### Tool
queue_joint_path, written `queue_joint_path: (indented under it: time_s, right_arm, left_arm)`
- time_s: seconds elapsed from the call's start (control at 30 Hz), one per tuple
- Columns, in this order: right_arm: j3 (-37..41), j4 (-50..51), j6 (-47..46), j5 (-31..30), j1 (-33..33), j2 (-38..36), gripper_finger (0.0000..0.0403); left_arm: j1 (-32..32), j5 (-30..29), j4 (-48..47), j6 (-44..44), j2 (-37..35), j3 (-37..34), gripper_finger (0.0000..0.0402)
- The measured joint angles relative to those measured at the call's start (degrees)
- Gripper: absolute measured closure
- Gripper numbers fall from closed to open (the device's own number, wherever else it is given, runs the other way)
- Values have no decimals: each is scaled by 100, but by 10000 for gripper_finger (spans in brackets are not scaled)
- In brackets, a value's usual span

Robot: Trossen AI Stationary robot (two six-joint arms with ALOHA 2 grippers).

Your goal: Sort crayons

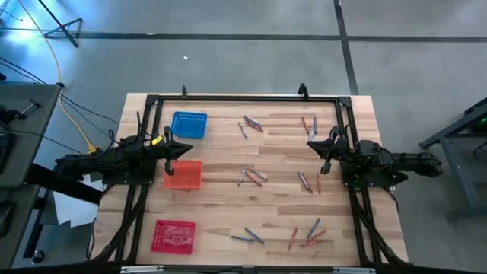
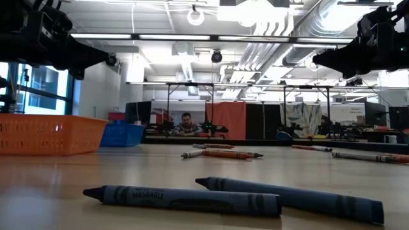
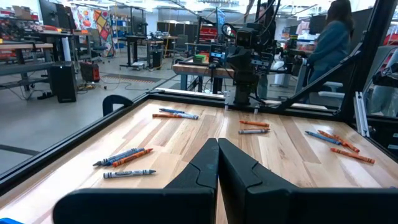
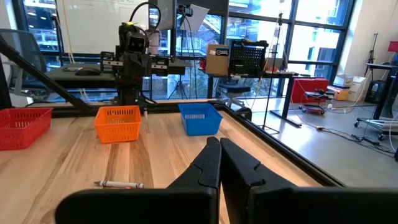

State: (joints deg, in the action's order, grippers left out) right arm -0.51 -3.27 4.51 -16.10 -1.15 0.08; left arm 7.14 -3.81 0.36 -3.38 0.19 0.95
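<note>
Lying scattered over the middle and right of the table point(image 1: 228, 156), the crayons point(image 1: 252, 176) sit in loose clusters, none yet in the blue basket point(image 1: 189, 125), orange basket point(image 1: 183, 175) or red basket point(image 1: 174, 235) down the left side. Sorting looks not yet begun. The left gripper point(image 1: 169, 148) and right gripper point(image 1: 326, 148) hover at opposite sides, fingers pressed together, empty. Next, one must part its fingers and descend over a single crayon.
</note>
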Motion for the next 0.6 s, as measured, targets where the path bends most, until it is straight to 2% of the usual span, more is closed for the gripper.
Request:
queue_joint_path:
  time_s: [0.43, 0.6]
  right_arm:
    - [1, -2, 177, -2, 2, -1, 402]
    - [1, -23, -55, -2, 2, 1, 402]
  left_arm:
    - [0, 0, 2, 1, 1, 0, 401]
    - [0, 0, 2, 2, 2, 0, 401]
